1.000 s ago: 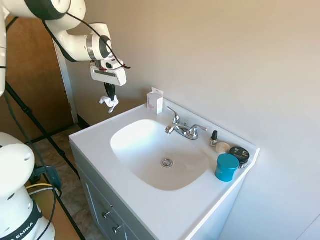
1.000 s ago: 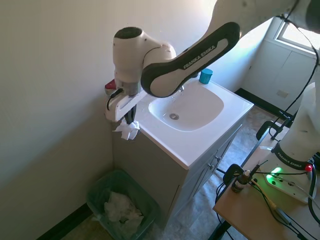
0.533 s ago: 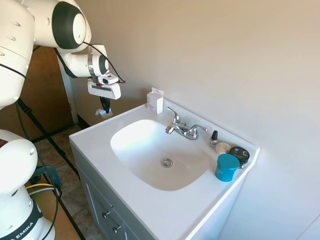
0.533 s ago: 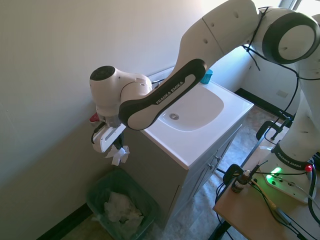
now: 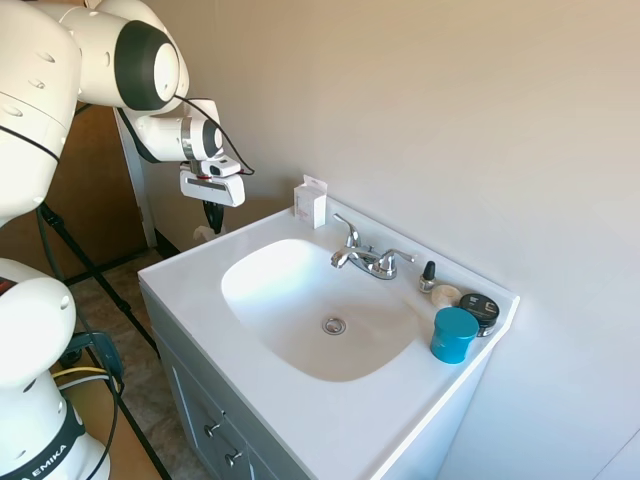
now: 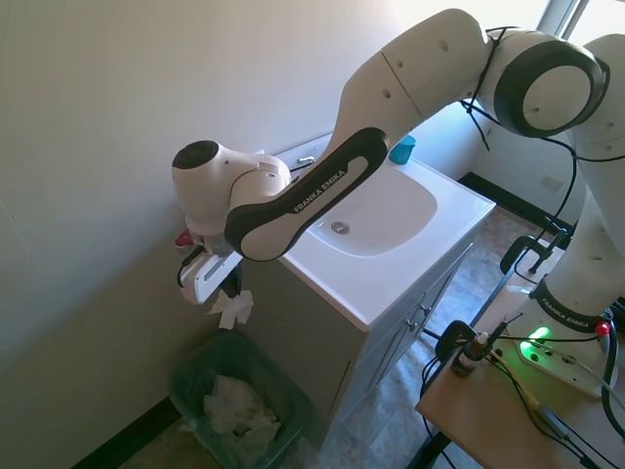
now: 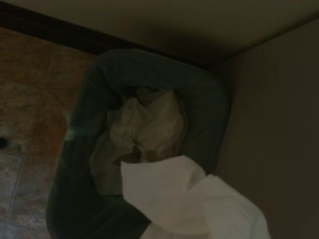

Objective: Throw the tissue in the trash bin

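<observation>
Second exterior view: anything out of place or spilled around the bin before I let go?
Nothing stands out. The trash bin stands upright on the floor beside the vanity, crumpled paper inside and none on the floor around it. The gripper holds the tissue above the bin's opening.

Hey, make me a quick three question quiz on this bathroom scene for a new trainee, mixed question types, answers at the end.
1. True or false: the crumpled white paper tissue already lies inside the dark green plastic trash bin.
2. Multiple choice: where is the tool? A) over the white sink basin B) beside the vanity, above the bin C) at the chrome faucet
3. Fill in: the bin already holds crumpled white ____.

Key: 1. False, the tool holds it above the bin. 2. B. 3. paper.
</observation>
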Robot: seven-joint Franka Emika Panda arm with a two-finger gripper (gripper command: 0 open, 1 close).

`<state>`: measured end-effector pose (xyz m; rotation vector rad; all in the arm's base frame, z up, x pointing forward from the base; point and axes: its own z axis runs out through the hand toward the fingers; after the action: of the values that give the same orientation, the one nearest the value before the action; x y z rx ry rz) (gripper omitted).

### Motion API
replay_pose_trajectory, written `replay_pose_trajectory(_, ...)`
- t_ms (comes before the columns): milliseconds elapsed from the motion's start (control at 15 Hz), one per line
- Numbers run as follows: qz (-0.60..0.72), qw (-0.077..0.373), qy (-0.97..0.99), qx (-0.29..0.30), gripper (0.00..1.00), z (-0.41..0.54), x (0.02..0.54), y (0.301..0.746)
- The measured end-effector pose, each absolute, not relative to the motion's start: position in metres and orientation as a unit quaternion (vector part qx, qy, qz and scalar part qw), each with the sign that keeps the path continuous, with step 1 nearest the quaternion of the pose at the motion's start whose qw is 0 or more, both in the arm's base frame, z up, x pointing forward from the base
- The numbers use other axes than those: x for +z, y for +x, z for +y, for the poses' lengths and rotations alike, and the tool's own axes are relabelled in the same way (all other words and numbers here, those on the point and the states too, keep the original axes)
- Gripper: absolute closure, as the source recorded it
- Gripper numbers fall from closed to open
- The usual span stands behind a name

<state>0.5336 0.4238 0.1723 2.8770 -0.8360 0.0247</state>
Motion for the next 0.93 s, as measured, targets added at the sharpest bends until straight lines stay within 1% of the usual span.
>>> replay_pose_trajectory(600,-0.281,0.074,0.957,0.008,0.00,0.422,0.173,0.536)
replay_pose_trajectory(733,-0.284,0.068,0.956,0.016,0.00,0.421,0.190,0.541)
replay_pose_trajectory(933,-0.297,0.055,0.952,0.040,0.00,0.412,0.239,0.548)
